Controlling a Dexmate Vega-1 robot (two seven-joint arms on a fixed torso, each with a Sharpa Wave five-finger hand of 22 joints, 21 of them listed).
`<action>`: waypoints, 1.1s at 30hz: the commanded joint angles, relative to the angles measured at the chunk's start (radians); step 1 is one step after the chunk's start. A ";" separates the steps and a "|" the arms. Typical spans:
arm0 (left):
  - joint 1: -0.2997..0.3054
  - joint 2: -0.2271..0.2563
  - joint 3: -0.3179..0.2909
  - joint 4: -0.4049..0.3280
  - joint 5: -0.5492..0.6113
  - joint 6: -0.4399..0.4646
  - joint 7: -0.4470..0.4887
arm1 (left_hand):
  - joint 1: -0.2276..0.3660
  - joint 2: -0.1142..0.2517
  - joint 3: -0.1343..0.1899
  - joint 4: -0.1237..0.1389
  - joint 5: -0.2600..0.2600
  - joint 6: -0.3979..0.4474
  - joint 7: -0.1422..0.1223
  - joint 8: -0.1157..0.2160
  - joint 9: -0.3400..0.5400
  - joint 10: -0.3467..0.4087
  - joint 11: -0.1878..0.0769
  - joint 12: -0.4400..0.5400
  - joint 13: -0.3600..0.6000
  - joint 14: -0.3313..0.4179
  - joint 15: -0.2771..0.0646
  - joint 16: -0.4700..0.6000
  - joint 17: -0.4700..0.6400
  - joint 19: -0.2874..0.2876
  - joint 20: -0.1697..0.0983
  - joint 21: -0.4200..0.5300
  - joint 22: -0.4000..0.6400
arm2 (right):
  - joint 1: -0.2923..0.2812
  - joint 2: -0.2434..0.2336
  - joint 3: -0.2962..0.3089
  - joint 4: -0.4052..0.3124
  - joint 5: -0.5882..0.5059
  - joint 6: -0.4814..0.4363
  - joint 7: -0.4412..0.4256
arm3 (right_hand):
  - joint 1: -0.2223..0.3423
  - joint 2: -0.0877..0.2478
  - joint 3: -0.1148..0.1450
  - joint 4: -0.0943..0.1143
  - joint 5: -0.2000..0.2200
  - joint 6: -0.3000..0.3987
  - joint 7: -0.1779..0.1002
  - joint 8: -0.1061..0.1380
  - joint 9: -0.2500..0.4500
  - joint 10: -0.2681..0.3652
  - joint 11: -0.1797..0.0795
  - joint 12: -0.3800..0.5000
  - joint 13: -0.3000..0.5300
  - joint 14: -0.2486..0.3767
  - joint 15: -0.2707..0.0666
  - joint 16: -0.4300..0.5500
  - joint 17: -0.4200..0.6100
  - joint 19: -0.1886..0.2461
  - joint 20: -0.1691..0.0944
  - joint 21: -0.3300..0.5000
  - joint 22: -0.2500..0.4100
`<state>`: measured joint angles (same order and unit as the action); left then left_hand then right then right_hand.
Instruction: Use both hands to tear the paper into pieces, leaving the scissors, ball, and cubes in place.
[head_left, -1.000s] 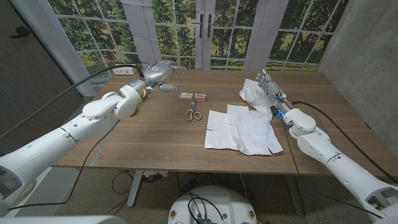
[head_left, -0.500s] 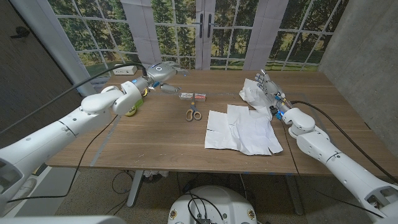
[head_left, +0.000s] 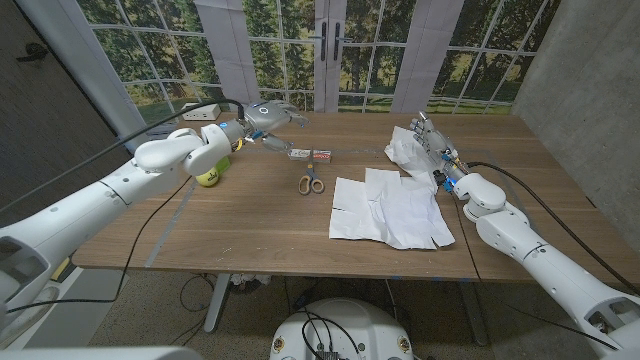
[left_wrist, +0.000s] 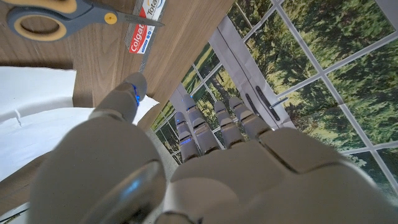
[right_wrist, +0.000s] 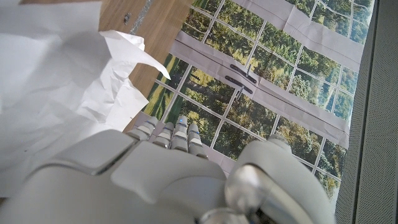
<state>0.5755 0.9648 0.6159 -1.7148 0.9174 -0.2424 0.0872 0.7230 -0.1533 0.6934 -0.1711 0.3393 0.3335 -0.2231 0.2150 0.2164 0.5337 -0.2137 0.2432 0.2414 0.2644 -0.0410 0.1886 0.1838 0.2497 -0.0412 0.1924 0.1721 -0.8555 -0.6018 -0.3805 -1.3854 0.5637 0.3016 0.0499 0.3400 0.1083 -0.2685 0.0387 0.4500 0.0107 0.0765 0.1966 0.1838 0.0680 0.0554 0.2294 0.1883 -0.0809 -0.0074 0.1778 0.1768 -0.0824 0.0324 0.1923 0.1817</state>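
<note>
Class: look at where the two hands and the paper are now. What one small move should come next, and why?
Probably bring the left hand across to the flat paper. That hand hovers open just left of the table's middle, beyond the ball and scissors, while the right hand is by the crumpled piece. Tearing needs both on the paper.

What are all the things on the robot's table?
Paper sheets: several torn pieces, white, right of the table's middle.
Crumpled paper: one, white, beside the right hand.
Scissors: one pair, blue and yellow handles, middle.
Toothpaste box: one, red and white, behind the scissors.
Ball: one, yellow-green, under the left arm.
Table: one, brown wood.
Left hand: grey, fingers spread, just left of the middle.
Right hand: grey, by the crumpled paper.
</note>
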 joint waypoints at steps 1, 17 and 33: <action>-0.051 -0.019 0.040 0.029 0.066 -0.045 -0.020 | 0.010 -0.001 0.008 -0.001 -0.002 -0.007 0.003 -0.003 0.001 -0.007 -0.001 -0.004 0.000 -0.007 -0.173 -0.001 0.002 0.004 -0.090 0.002 0.004 | -0.001 0.001 0.002 0.005 -0.002 0.007 -0.005 | 0.001 0.010 0.004 -0.001 -0.007 0.005 0.003 0.000 0.002 0.007 -0.002 0.003 0.002 -0.009 0.001 0.004 0.004 -0.006 -0.002 0.003 0.001; -0.100 -0.045 0.071 0.083 0.099 -0.074 -0.021 | -0.013 -0.019 -0.007 0.007 -0.008 0.009 0.003 0.004 0.002 -0.014 0.000 -0.012 -0.006 -0.024 -0.171 -0.004 0.001 0.007 -0.092 0.004 0.004 | -0.002 -0.001 0.000 0.002 -0.006 0.001 -0.010 | 0.001 0.011 0.005 -0.001 -0.009 0.008 -0.003 0.000 0.002 0.007 -0.006 0.003 0.002 -0.011 0.001 0.004 0.004 -0.011 0.000 0.002 0.001; -0.134 -0.042 0.115 0.081 0.208 -0.092 0.034 | -0.028 -0.020 -0.017 0.010 -0.007 0.028 0.003 0.011 0.001 0.002 0.001 -0.012 -0.014 -0.033 -0.171 -0.003 -0.001 0.006 -0.105 0.003 0.004 | -0.019 -0.007 0.007 -0.014 -0.010 0.007 -0.024 | -0.001 0.012 0.005 0.000 -0.011 0.009 -0.006 0.000 0.002 0.009 -0.008 0.003 0.002 -0.015 0.003 0.004 0.004 -0.013 0.001 0.002 0.001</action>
<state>0.4623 0.9215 0.7041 -1.6374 1.0577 -0.3246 0.0798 0.7017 -0.1746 0.6836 -0.1613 0.3325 0.3466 -0.2177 0.2150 0.2163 0.5225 -0.2120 0.2268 0.2276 0.2321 -0.0375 0.1849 0.1813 0.2497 -0.0412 0.1924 0.1748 -0.8642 -0.6053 -0.3785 -1.3908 0.5559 0.3058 0.0337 0.3400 0.1083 -0.2686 0.0388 0.4421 0.0161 0.0711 0.1966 0.1838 0.0715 0.0518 0.2293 0.1881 -0.0863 -0.0019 0.1778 0.1794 -0.0913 0.0341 0.1923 0.1817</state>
